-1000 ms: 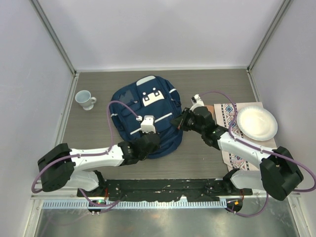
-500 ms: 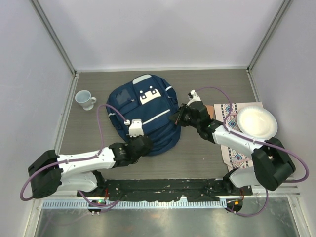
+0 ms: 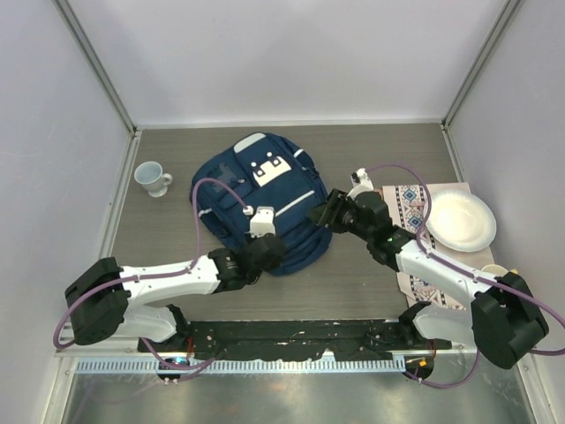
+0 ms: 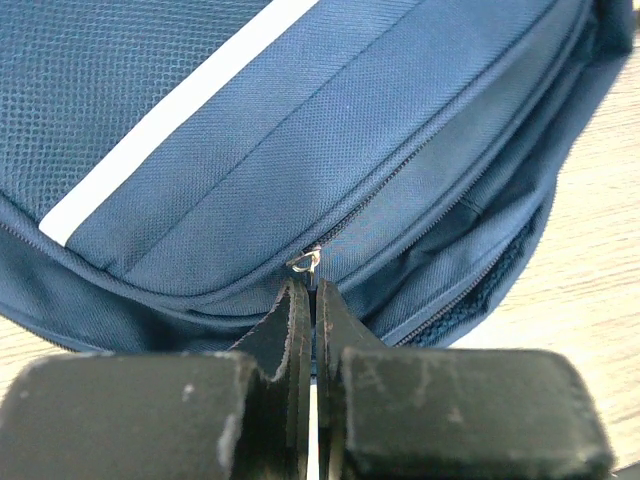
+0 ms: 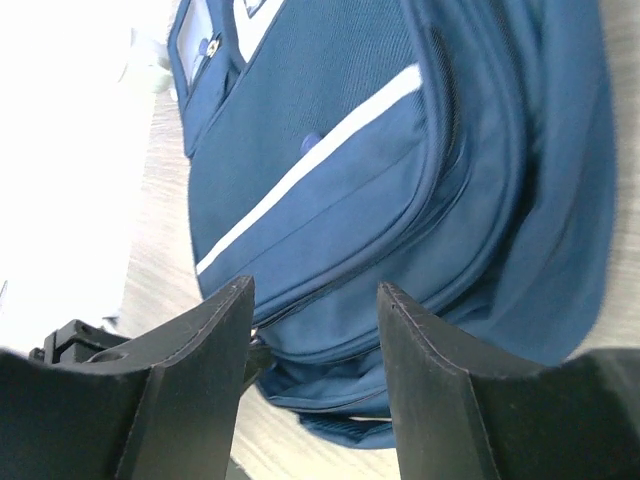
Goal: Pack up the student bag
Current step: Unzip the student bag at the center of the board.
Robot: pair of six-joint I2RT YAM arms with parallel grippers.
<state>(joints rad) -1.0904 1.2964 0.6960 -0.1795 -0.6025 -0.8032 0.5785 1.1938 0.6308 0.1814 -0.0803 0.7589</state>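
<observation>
The student bag (image 3: 282,199) hides its contents; left hand (image 4: 312,290) pinches its zipper pull (image 4: 305,262), right hand (image 5: 315,290) stands open.

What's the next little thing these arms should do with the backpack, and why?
Probably the left gripper should draw the zipper pull along its track to open the backpack: its jaws are shut on the pull and that zipper looks closed. The right gripper is open, holding nothing.

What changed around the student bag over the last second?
The right hand opened and let go of the student bag at its right edge, then drew back slightly. The bag shifted a little. The left hand stays shut on the zipper pull. Cup and plate are unmoved.
</observation>
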